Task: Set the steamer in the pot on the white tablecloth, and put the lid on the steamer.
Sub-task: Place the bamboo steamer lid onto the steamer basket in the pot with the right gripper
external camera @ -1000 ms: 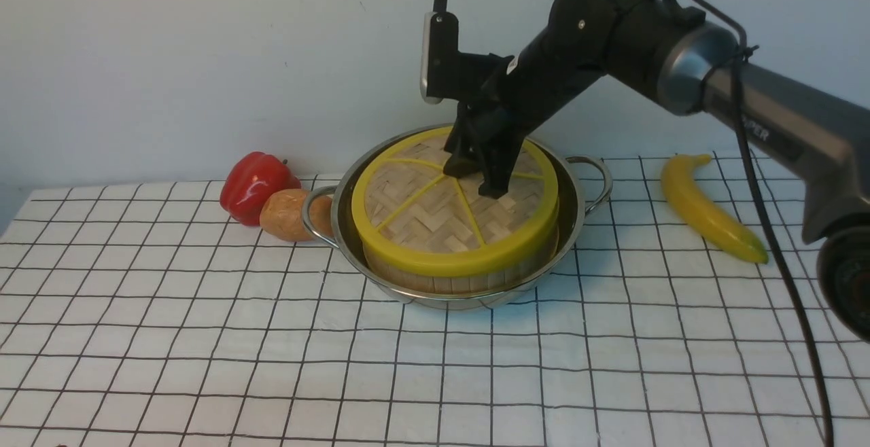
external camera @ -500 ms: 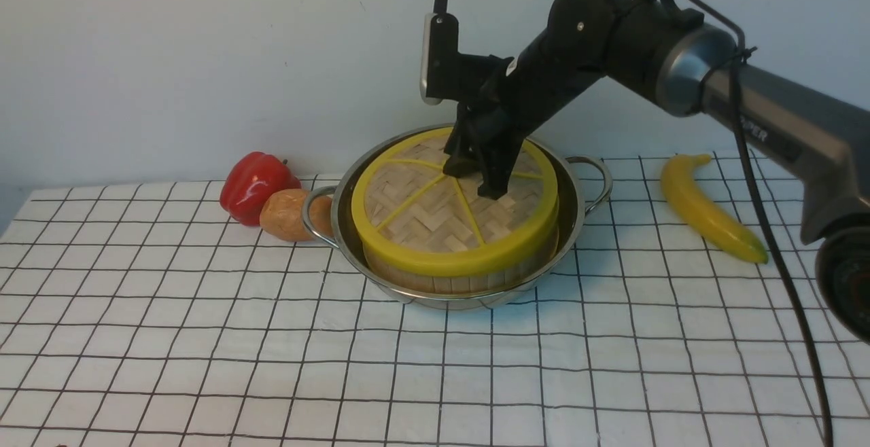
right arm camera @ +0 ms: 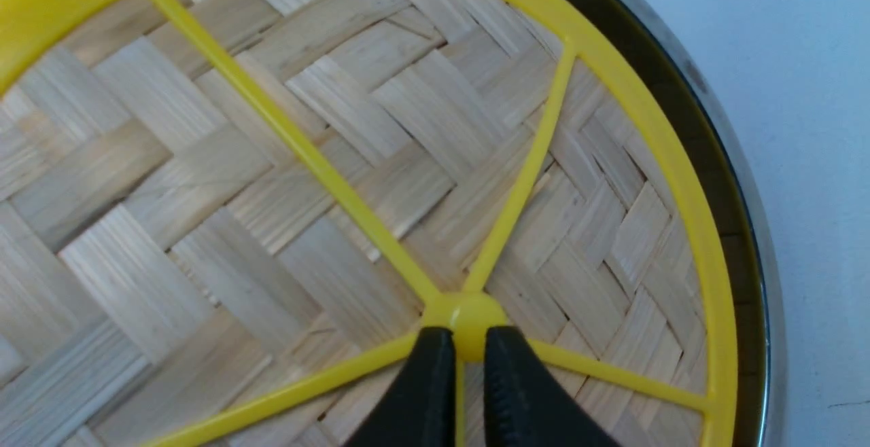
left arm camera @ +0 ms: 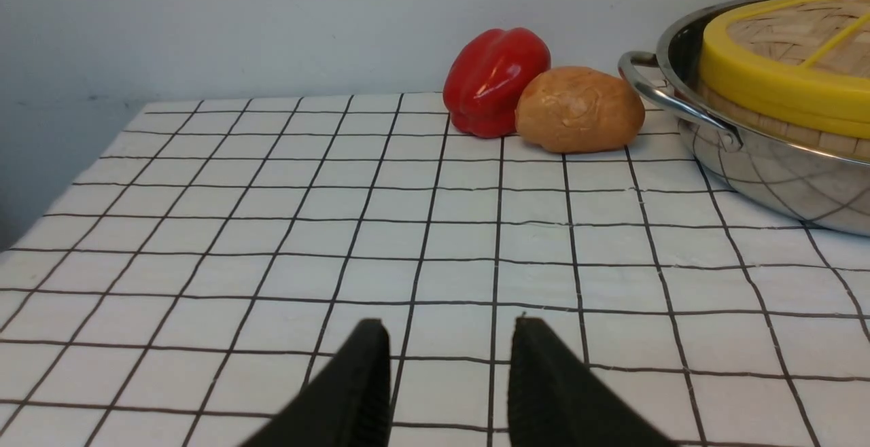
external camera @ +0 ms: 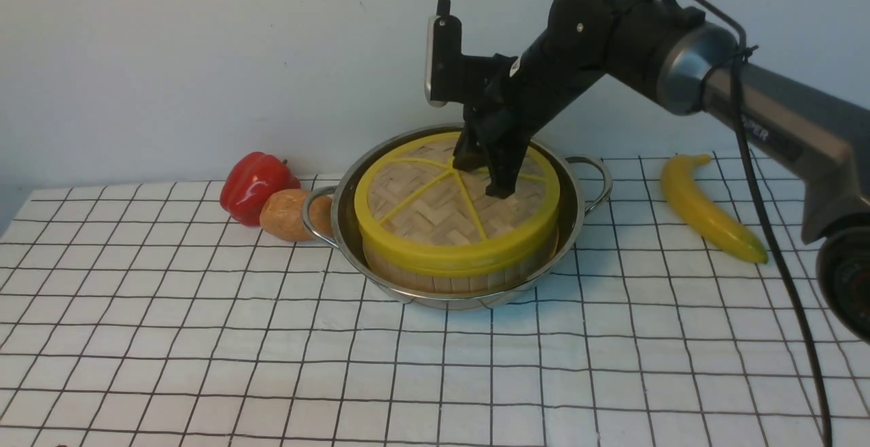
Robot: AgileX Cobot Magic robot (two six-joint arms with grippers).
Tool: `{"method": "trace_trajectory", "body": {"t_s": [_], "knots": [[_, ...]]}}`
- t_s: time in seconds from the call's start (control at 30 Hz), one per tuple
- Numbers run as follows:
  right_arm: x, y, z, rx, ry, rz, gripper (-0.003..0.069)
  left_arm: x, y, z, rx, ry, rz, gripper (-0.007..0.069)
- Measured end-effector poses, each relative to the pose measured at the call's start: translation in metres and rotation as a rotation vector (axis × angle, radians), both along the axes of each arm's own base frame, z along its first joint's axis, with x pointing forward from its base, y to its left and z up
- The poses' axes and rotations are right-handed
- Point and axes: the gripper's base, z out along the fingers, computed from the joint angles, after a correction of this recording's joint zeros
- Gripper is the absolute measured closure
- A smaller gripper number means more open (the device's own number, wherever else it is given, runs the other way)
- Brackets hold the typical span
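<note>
A: Where is the lid (external camera: 457, 212)?

B: It sits flat on the steamer (external camera: 462, 276), inside the pot (external camera: 574, 219) on the white tablecloth (external camera: 204, 338).

A: And the right gripper (right arm camera: 461, 359)?

B: Over the lid's centre hub (right arm camera: 466, 316), fingers (right arm camera: 428, 392) nearly together with the hub between their tips; whether they pinch it, I cannot tell.

A: The left gripper (left arm camera: 448, 365)?

B: Well away from the pot, parted, holding nothing.
</note>
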Motion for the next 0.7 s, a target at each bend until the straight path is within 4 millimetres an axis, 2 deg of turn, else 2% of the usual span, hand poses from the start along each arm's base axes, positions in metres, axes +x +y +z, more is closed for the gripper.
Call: {"method": "trace_trajectory", "body": {"t_s": [0.5,0.6,0.7], "knots": [[0.003,-0.015,0.0,-0.029,0.037,-0.014,0.0573,0.0,0.0,0.0,0.0,0.0,0.0,0.0382],[0.0,-0.018,0.013,-0.031,0.016,-0.014,0.0573,0.0,0.0,0.0,0.0,0.0,0.0,0.0382],[-0.006,-0.022,0.039,-0.024,-0.036,-0.034,0.0573,0.0,0.0,0.0,0.0,0.0,0.0,0.0382]]}}
